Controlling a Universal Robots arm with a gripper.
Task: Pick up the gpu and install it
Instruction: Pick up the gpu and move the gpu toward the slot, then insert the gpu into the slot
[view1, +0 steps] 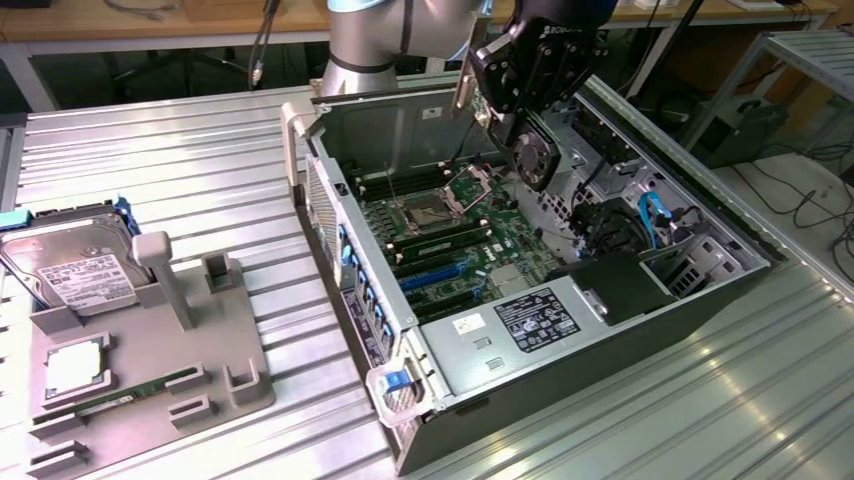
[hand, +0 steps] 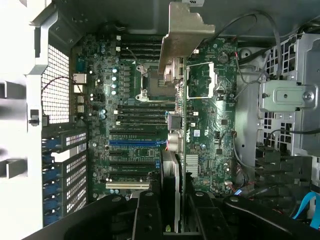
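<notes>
Gripper (view1: 523, 112) closed narrow on gpu (view1: 537, 158), hanging upper centre of exterior view above open case (view1: 441, 385) | judged: square card edge along blue slot (hand: 134, 142); descend level, clear of cables | case held motherboard (view1: 454, 235); grey tray (view1: 214, 390), lower left, held RAM stick (view1: 134, 392), hard drive (view1: 74, 268)

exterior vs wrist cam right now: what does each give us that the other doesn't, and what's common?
Exterior view adds: hard drive and grey parts tray beside the case, plus the gpu fan-face on, held above the open case.
Wrist view adds: the gpu edge-on over the board, its silver bracket overlapping the CPU socket.
Both: gripper shut on the gpu, motherboard, blue slot.
</notes>
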